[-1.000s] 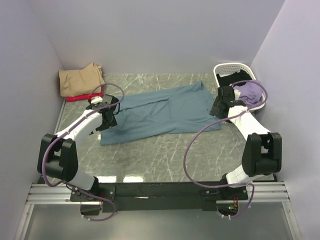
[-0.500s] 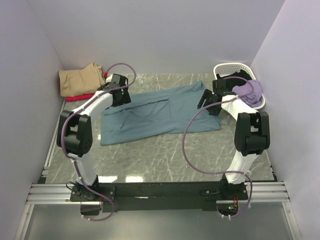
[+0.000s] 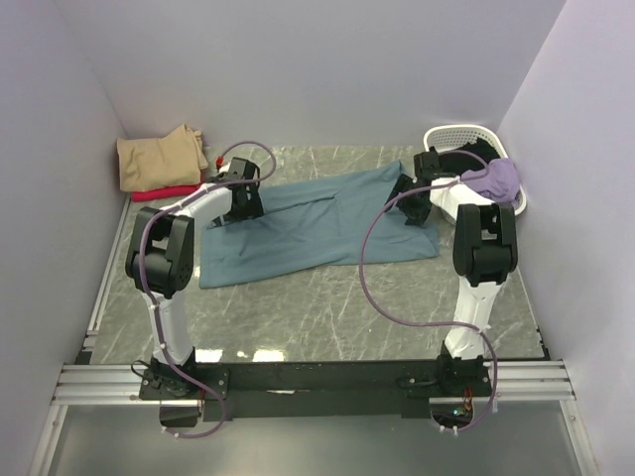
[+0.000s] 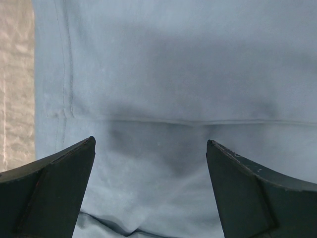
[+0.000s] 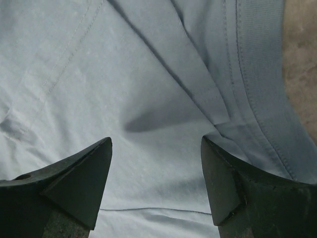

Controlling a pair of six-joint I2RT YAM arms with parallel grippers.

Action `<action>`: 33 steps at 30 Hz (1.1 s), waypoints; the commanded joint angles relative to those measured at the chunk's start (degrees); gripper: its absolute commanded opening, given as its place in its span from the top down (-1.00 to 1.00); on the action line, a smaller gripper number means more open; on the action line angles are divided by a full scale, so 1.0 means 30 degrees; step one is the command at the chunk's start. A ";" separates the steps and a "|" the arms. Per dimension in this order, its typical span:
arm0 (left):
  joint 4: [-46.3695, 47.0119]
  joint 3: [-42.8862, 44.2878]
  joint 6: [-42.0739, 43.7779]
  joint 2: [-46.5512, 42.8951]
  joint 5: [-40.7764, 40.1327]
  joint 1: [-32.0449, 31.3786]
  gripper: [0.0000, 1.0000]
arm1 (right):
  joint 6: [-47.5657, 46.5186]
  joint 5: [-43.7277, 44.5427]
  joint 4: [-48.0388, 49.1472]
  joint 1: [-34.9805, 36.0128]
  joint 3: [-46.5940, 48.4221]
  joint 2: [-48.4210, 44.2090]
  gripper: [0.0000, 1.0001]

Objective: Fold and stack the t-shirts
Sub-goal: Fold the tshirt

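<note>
A large teal-blue t-shirt (image 3: 317, 226) lies flat across the middle of the marble table. My left gripper (image 3: 245, 203) hovers open over its far left edge; its wrist view shows the blue cloth (image 4: 188, 74) with a seam between the wide jaws of the left gripper (image 4: 150, 144). My right gripper (image 3: 412, 203) stands open over the shirt's far right end; the blue cloth (image 5: 124, 89) and its ribbed hem lie under the right gripper (image 5: 156, 141). A folded tan t-shirt (image 3: 159, 157) rests on a red one (image 3: 164, 193) at the back left. A lilac t-shirt (image 3: 499, 180) hangs from the basket.
A white lattice basket (image 3: 458, 139) stands in the back right corner, with dark cloth inside. Grey walls close in the table on three sides. Bare marble (image 3: 327, 307) lies between the shirt and the arm bases.
Both arms have stretched away from the near edge towards the shirt's far edge. The left gripper went from the shirt's left side to its far left corner. The right one moved left onto the cloth.
</note>
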 commanded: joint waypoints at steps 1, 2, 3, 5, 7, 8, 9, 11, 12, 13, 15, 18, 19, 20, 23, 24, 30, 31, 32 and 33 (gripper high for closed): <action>-0.0326 -0.1559 -0.0657 -0.0059 -0.0028 -0.0040 -0.99 | 0.0085 0.0310 -0.1657 0.0039 0.2578 0.1130 -0.58; -0.0326 -0.1943 -0.0775 -0.0292 0.0061 -0.0040 -0.99 | -0.0031 0.0399 -0.1951 0.0039 0.2959 0.1684 -0.58; -0.0384 -0.2324 -0.1095 -0.0410 0.0120 -0.0040 -0.99 | -0.0235 0.0516 -0.2650 0.0126 0.3862 0.2009 -0.58; -0.0385 -0.3408 -0.1448 -0.0790 0.0295 -0.0040 -0.99 | -0.0237 0.1335 -0.3445 0.0244 0.4804 0.2769 -0.61; -0.0239 -0.4576 -0.1858 -0.1083 0.0559 -0.0127 -0.99 | -0.0412 0.1776 -0.4178 0.0536 0.5918 0.3153 -0.62; -0.0180 -0.4989 -0.2005 -0.1462 0.0676 -0.0186 -0.99 | -0.0442 0.2154 -0.4471 0.0682 0.6357 0.3590 -0.63; -0.0093 -0.5371 -0.2296 -0.1640 0.0735 -0.0331 -0.99 | -0.0530 0.2303 -0.4996 0.0771 0.7290 0.3855 -0.63; 0.0025 -0.6426 -0.2562 -0.2107 0.1144 -0.0478 -0.99 | -0.0559 0.2509 -0.6050 0.1005 0.8698 0.4818 -0.63; -0.0033 -0.6748 -0.2853 -0.2256 0.1233 -0.0711 -0.99 | -0.0647 0.2510 -0.6491 0.1093 0.9663 0.5027 -0.63; -0.0149 -0.7302 -0.3059 -0.2402 0.1263 -0.0859 -0.99 | -0.0735 0.2510 -0.6582 0.1268 1.0049 0.5465 -0.64; -0.0151 -0.7978 -0.3527 -0.2987 0.1437 -0.1558 -0.99 | -0.1085 0.2510 -0.7251 0.1386 1.1885 0.6110 -0.69; -0.0413 -0.9063 -0.4317 -0.3778 0.1876 -0.2671 -0.99 | -0.1407 0.1841 -0.8919 0.1562 1.5493 0.8042 -0.81; -0.0559 -0.9530 -0.4495 -0.3954 0.1994 -0.2966 -0.99 | -0.1496 0.1575 -0.9159 0.1592 1.6256 0.8975 -0.97; -0.0793 -0.9738 -0.4758 -0.4362 0.2054 -0.3259 -0.99 | -0.1526 0.1311 -0.9509 0.1708 1.7047 0.9420 -1.00; -0.1350 -1.0528 -0.5724 -0.5299 0.2259 -0.4315 -0.99 | -0.1878 0.0840 -0.9954 0.1855 1.8551 0.9982 -0.99; -0.1671 -1.0763 -0.6220 -0.5594 0.2375 -0.4839 -0.99 | -0.1878 0.0724 -0.9401 0.1914 1.8288 0.9923 -1.00; -0.2698 -1.2842 -0.8562 -0.8200 0.3752 -0.7209 -0.99 | -0.2987 -0.1765 -0.9103 0.2352 1.8782 1.0419 -0.99; -0.2989 -1.3309 -0.8859 -0.8871 0.3899 -0.7681 -0.99 | -0.3165 -0.2203 -0.9132 0.2499 1.8929 1.0710 -0.99; -0.3108 -1.3488 -0.9181 -0.9139 0.4190 -0.8150 -0.99 | -0.3370 -0.2468 -0.9132 0.2616 1.9249 1.0829 -0.99; -0.3313 -1.3693 -0.9793 -0.9403 0.4367 -0.9054 -0.99 | -0.3633 -0.2761 -0.8958 0.2878 1.9281 1.0917 -0.99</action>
